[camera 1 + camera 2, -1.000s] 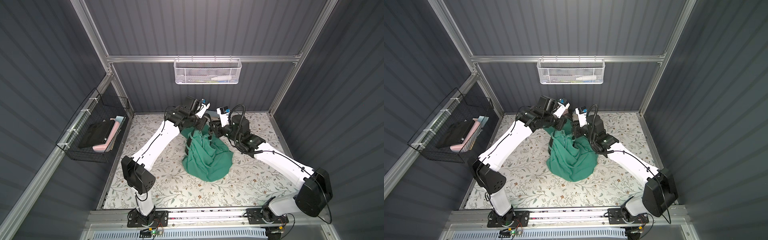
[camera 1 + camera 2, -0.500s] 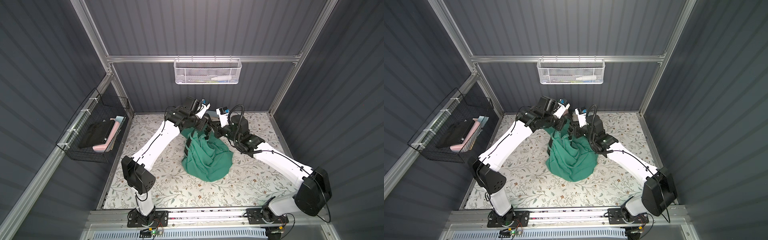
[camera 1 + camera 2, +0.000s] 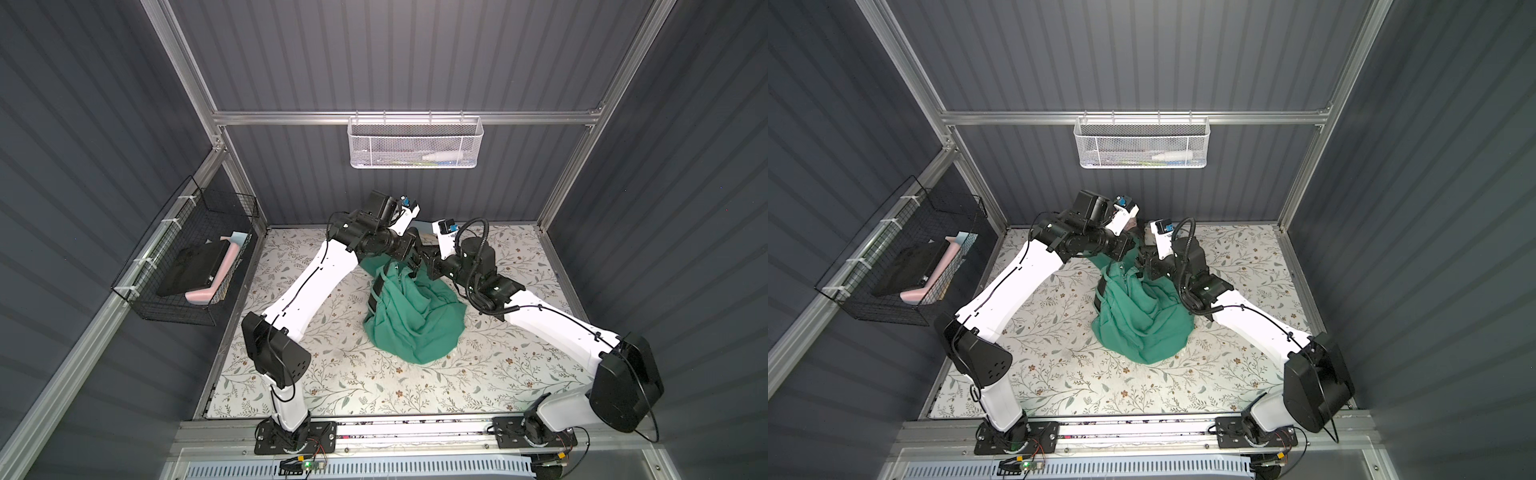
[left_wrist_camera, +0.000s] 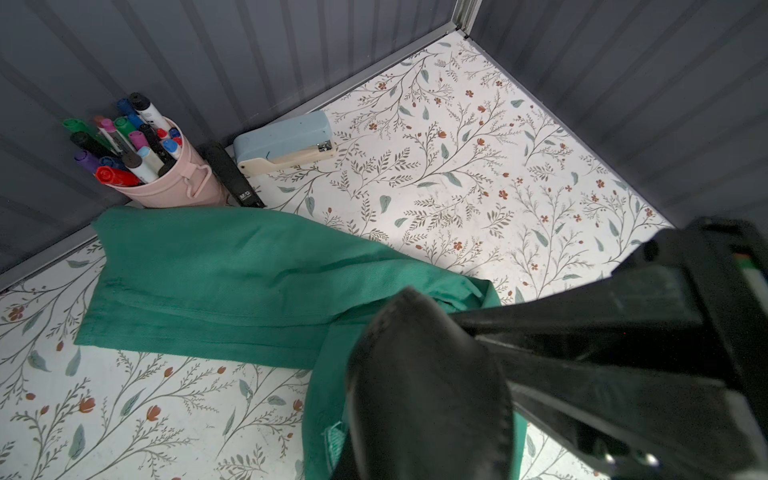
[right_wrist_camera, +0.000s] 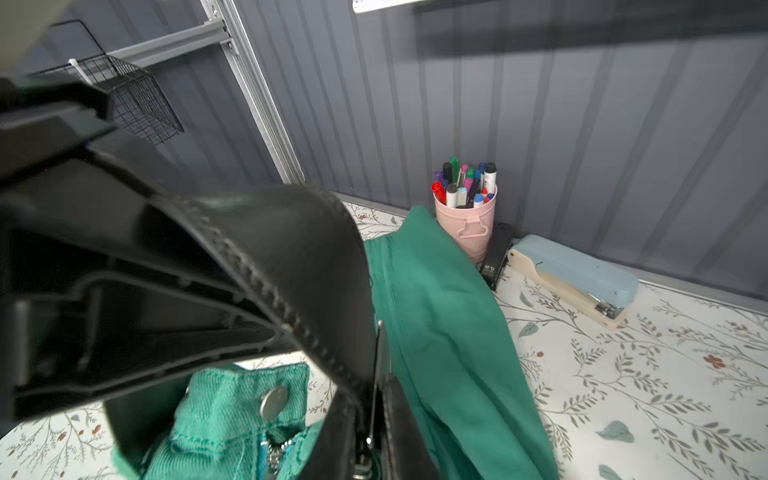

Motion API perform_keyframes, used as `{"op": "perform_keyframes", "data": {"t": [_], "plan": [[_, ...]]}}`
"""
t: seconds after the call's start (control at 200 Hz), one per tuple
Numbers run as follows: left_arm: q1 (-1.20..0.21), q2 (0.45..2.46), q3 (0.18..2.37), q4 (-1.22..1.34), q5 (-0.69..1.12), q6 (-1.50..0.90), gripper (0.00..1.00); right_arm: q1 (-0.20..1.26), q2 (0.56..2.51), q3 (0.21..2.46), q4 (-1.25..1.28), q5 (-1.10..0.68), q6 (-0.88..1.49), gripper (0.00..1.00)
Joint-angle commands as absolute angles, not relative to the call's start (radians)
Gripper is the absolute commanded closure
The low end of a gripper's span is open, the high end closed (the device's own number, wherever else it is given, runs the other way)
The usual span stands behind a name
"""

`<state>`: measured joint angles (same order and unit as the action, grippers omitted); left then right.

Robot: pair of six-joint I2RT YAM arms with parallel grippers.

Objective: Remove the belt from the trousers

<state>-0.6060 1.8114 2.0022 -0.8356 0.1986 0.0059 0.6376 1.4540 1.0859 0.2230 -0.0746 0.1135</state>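
Looking down, we see the trousers [image 3: 415, 320] bunched in a green heap around the middle of the counter [image 3: 332, 374], their top drawn up into a peak on the far side, where both arms meet. The belt [image 3: 376, 293] shows in both top views as a black strip down the left edge of the heap. Our left pincer [image 3: 411, 266] sits at the peak; in the left wrist view its fingers [image 4: 582, 332] come together tightly on the belt's black strap, which bulges in a loop just in front of them. Our right pincer [image 3: 430, 266] is just beside it on the right. In the right wrist view the stitched strap arches right against this pincer's fingers [image 5: 124, 345], but we cannot tell whether they are clamped on it or merely touching it. Under that arch lies the waistband with its metal button [image 5: 273, 401]. One trouser leg stretches flat toward the far wall, ending just beside a pink cup [image 5: 465, 224] of markers. A black stapler [image 5: 496, 257] stands next to the cup, and a blue stapler [image 5: 577, 274] lies further right.
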Motion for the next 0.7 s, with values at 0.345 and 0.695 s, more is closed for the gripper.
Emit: {"op": "perform_keyframes", "data": {"t": [0.345,0.695], "plan": [[-0.604,1.654,2.041,-0.640,0.355,-0.070,1.00,0.630,1.546,1.048,0.109,0.027,0.169,0.97],[-0.603,1.613,2.026,-0.599,0.395,-0.101,1.00,0.626,1.554,1.032,0.107,0.035,0.175,0.90]]}}
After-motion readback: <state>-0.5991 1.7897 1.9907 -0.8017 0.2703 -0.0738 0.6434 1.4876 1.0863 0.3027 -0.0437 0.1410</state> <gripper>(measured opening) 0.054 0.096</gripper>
